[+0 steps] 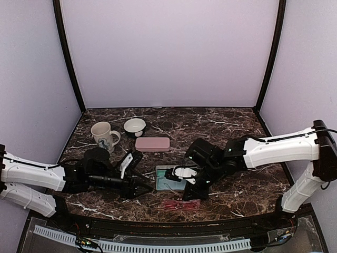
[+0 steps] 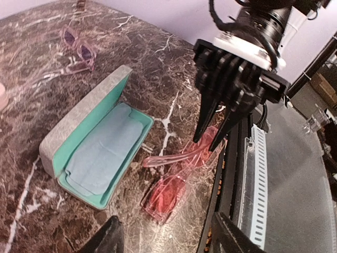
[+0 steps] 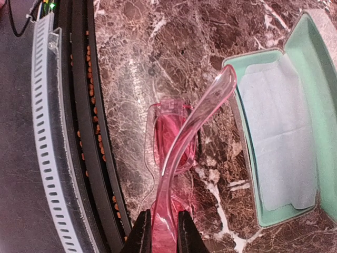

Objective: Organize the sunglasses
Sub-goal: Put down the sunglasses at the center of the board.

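Observation:
The red sunglasses [image 1: 179, 204] lie on the marble near the table's front edge, one temple arm swung out; they also show in the left wrist view [image 2: 168, 192] and the right wrist view [image 3: 176, 139]. My right gripper [image 1: 188, 194] [image 3: 163, 234] is shut on that temple arm, fingers pointing down [image 2: 210, 138]. My left gripper [image 1: 145, 188] [image 2: 167, 234] is open and empty, just left of the red pair. The second pair of sunglasses [image 2: 79, 50], with dark purplish lenses, lies farther back on the table.
An open grey case [image 1: 169, 179] [image 2: 73, 126] with a teal lining holds a light-blue cloth [image 2: 102, 150] [image 3: 279, 132] right behind the red pair. A shut pink case [image 1: 152, 144], a mug [image 1: 104, 135] and a white bowl [image 1: 135, 126] stand at the back left.

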Robot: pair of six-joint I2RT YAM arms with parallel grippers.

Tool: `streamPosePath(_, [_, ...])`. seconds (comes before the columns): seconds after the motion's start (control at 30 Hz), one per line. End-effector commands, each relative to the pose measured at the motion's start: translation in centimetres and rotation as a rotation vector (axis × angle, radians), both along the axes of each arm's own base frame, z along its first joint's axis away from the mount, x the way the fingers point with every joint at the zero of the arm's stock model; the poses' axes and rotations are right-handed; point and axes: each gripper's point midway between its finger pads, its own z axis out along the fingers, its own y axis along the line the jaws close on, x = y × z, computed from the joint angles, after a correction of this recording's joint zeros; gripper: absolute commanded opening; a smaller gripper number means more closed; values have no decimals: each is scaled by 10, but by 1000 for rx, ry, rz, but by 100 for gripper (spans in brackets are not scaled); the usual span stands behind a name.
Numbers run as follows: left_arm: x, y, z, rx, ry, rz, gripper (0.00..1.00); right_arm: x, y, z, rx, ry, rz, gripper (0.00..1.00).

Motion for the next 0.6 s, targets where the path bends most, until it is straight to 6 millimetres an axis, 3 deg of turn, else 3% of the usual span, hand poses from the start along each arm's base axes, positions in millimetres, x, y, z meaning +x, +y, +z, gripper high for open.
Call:
streamPosePath(0.0, [-3,1,19,-29,-256,-64,59,-1,5,23,67,55,29,4])
streamPosePath(0.2, [2,11,22,-29,-312,-16,59,2,2,4,12,50,3,9])
streamPosePath(0.27, [2,13,20,-27,-304,-5,59,2,0,-10,-26,52,-2,11])
streamPosePath(0.57, [5,15,9,-5,-265,22,58,-5,-1,-36,-135,9,9,13])
